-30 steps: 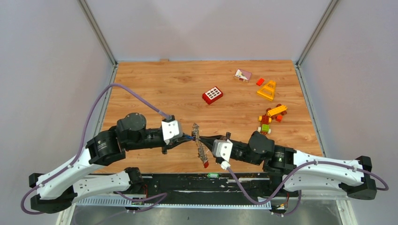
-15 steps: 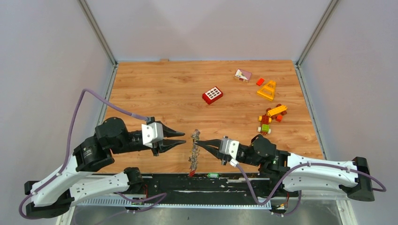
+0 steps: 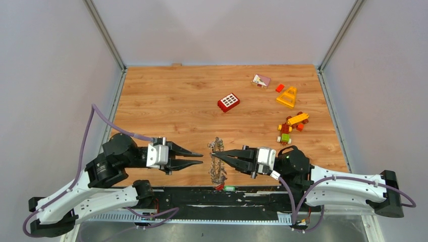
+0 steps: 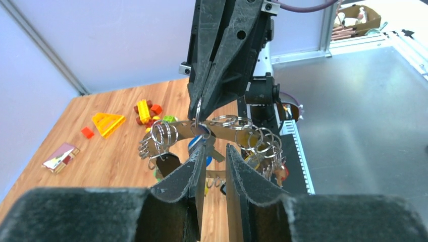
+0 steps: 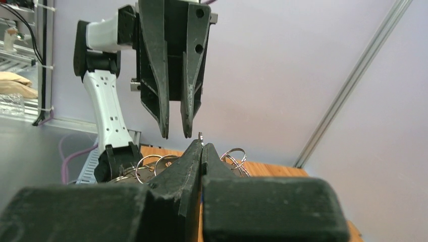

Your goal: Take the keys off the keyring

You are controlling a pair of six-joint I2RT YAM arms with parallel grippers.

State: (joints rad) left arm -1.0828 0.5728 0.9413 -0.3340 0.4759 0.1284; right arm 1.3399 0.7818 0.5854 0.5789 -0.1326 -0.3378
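The keyring (image 3: 218,164) hangs over the table's near edge, a grey band fringed with small split rings and keys (image 3: 220,174). My right gripper (image 3: 213,152) is shut on one thin ring at its top edge, and in the right wrist view (image 5: 201,143) the pads are pressed together with a sliver of metal sticking out. My left gripper (image 3: 202,157) is open and empty, just left of the keyring and apart from it. In the left wrist view the left gripper (image 4: 215,147) faces the keyring (image 4: 227,132), which carries blue and red key heads. The left gripper (image 5: 176,135) also shows open in the right wrist view.
A red brick (image 3: 228,102) lies mid-table. A yellow triangle (image 3: 287,97), a small red brick (image 3: 279,87), a pink card (image 3: 261,80) and a toy brick cluster (image 3: 290,128) lie at the right. The black front rail (image 3: 262,194) runs just below the keyring.
My left gripper has let go of the keyring, opened partly and risen a little. My right gripper has risen with the keyring, which now hangs from it.
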